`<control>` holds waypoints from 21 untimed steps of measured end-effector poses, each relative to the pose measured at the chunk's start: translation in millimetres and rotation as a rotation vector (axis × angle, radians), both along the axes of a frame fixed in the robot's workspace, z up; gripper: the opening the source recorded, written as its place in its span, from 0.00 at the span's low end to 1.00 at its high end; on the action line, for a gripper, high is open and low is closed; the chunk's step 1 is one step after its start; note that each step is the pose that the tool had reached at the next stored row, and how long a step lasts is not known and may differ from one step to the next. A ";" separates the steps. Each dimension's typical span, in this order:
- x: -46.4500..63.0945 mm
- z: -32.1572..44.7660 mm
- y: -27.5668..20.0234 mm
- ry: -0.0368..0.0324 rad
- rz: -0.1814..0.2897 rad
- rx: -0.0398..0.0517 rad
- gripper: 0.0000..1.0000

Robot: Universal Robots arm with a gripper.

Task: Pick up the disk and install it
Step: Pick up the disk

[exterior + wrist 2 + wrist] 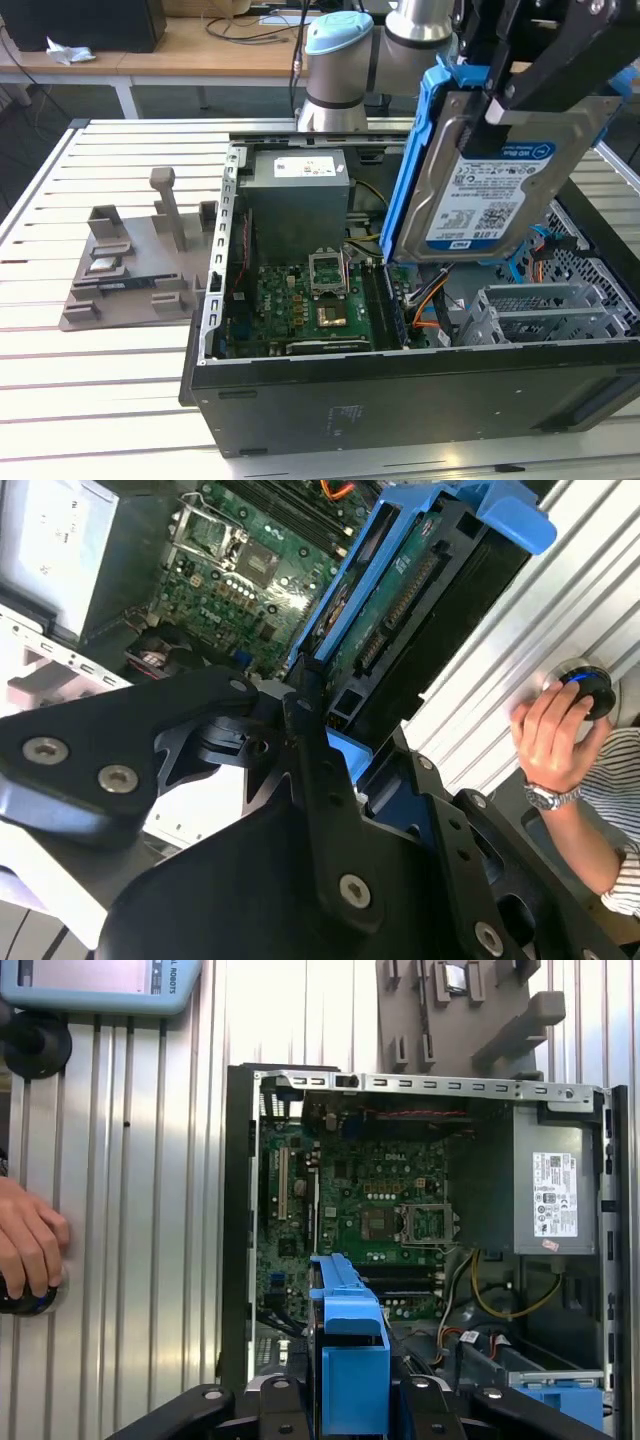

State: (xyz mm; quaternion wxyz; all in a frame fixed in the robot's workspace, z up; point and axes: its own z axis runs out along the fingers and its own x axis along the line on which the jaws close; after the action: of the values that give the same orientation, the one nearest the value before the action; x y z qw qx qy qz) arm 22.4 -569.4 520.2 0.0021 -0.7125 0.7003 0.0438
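Note:
The disk (490, 185), a silver hard drive with a blue-and-white label and blue plastic rails, hangs tilted on edge above the exterior view's right part of the open computer case (400, 390). My gripper (525, 85) is shut on its upper edge, black fingers on both faces. In the second wrist view the disk (400, 610) points down toward the case, with the gripper (325, 730) clamped around its near end. The first wrist view shows the disk's blue rail edge (350, 1360) between the fingers (280, 1405), over the motherboard (380, 1200).
Inside the case sit a grey power-supply box (298, 195) and a grey metal drive cage (545, 310). A grey fixture (130, 260) stands on the slatted table at the exterior view's left. A person's hand (555, 730) rests on a round knob beside the case.

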 end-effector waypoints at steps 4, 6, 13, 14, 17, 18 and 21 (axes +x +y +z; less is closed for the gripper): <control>4.5 -0.9 -9.7 0.0004 0.000 0.0113 0.36; 11.5 -1.2 -9.7 0.0014 0.000 0.0146 0.36; 36.9 -3.6 -9.8 0.0069 0.000 0.0149 0.36; 40.2 -3.9 -9.8 0.0076 0.000 0.0148 0.36; 51.6 -4.8 -9.6 0.0089 0.000 0.0149 0.36; 56.7 -5.2 -9.4 0.0093 0.000 0.0150 0.36; 64.6 -7.3 -9.4 0.0103 0.000 0.0145 0.36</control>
State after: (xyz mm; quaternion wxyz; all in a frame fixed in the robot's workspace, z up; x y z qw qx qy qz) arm 87.1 -578.8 512.9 0.0037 -0.7122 0.7000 0.0526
